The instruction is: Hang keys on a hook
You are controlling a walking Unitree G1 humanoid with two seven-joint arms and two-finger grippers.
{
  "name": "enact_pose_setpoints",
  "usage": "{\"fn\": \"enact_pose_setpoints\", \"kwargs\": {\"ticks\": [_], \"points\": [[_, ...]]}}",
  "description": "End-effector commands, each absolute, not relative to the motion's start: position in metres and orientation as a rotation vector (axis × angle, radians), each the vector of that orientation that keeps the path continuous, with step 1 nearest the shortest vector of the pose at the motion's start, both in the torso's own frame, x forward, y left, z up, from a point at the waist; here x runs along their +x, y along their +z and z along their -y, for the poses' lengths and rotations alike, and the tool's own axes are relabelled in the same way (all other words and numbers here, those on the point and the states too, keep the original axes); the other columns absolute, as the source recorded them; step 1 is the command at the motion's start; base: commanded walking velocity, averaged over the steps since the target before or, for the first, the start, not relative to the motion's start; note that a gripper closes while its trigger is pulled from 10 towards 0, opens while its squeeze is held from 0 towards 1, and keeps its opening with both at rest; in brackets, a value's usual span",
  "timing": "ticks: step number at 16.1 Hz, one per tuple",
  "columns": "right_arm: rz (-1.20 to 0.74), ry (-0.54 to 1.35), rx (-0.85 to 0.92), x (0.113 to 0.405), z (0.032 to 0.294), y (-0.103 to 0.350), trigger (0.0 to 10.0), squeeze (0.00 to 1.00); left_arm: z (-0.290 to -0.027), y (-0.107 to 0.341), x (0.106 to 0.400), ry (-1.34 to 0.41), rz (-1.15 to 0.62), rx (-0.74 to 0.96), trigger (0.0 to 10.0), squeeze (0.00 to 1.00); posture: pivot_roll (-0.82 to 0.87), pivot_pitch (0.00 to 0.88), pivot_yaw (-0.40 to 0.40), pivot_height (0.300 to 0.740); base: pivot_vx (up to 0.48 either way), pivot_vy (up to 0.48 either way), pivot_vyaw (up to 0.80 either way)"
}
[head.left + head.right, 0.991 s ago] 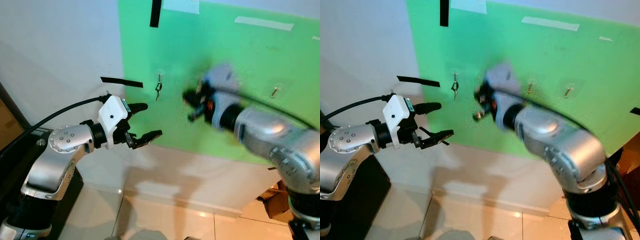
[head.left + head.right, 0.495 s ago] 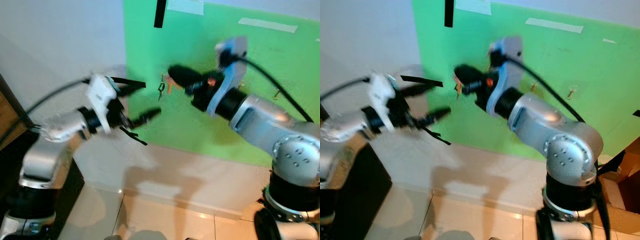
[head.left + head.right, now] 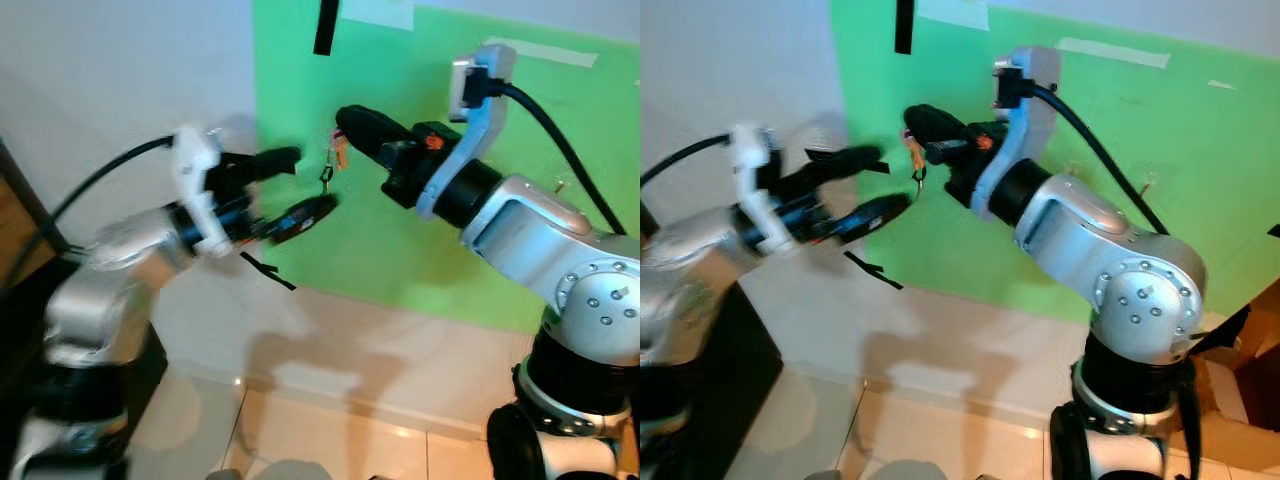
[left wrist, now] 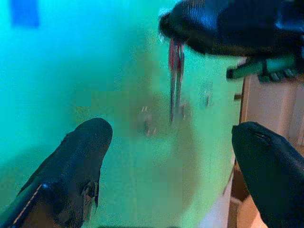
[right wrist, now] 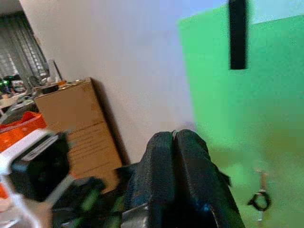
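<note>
Left gripper (image 3: 292, 185), two long black fingers spread wide, held up just beside the bright green wall panel (image 3: 420, 240); nothing between its fingers. Small metal wall hook (image 3: 327, 160) on the panel, with a dark metal ring (image 3: 324, 178) hanging below it. Right gripper (image 3: 345, 124), fingers pressed together, pinching the small bunch of thin reddish-silver keys (image 4: 175, 71), which dangles from its tip close to the hook. Whether the bunch touches the hook cannot be told. Judgement: keys carried to the hook, not yet hung or released; hooking and letting go remain.
</note>
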State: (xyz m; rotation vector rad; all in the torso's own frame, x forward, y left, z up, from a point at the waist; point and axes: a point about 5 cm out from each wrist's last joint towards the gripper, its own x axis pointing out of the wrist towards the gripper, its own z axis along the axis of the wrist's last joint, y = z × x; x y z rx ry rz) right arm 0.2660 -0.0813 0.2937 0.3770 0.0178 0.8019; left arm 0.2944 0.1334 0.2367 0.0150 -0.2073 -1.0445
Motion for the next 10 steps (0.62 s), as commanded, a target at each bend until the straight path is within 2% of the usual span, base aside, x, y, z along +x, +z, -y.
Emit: {"fn": "enact_pose_setpoints", "kwargs": {"ticks": [1,2,3,4,5,10], "points": [[-0.027,0.811,0.382,0.266,0.081,0.296,10.0,0.0,-0.127,0.239,0.302,-1.041,0.227,0.047,10.0,0.56,-0.01,0.0,-0.09,0.74,0.0,0.0,0.0],[-0.03,0.814,0.383,0.266,0.081,0.296,10.0,0.0,-0.124,0.24,0.305,-1.042,0.235,0.051,10.0,0.37,-0.01,0.0,-0.09,0.74,0.0,0.0,0.0],[-0.031,0.816,0.385,0.265,0.08,0.297,10.0,0.0,-0.117,0.243,0.311,-1.052,0.254,0.022,10.0,0.28,-0.02,0.0,-0.088,0.74,0.0,0.0,0.0],[-0.031,0.816,0.385,0.265,0.08,0.297,10.0,0.0,-0.115,0.244,0.312,-1.063,0.254,0.008,3.3,0.05,-0.02,0.0,-0.088,0.74,0.0,0.0,0.0],[-0.033,0.81,0.386,0.265,0.08,0.297,10.0,0.0,-0.113,0.247,0.313,-1.085,0.265,-0.01,0.0,0.0,-0.02,0.0,-0.082,0.74,0.0,0.0,0.0],[-0.031,0.796,0.401,0.262,0.081,0.297,10.0,0.0,-0.109,0.248,0.315,-1.114,0.298,-0.043,0.0,0.0,-0.03,0.0,-0.073,0.74,0.0,0.0,0.0]]}}
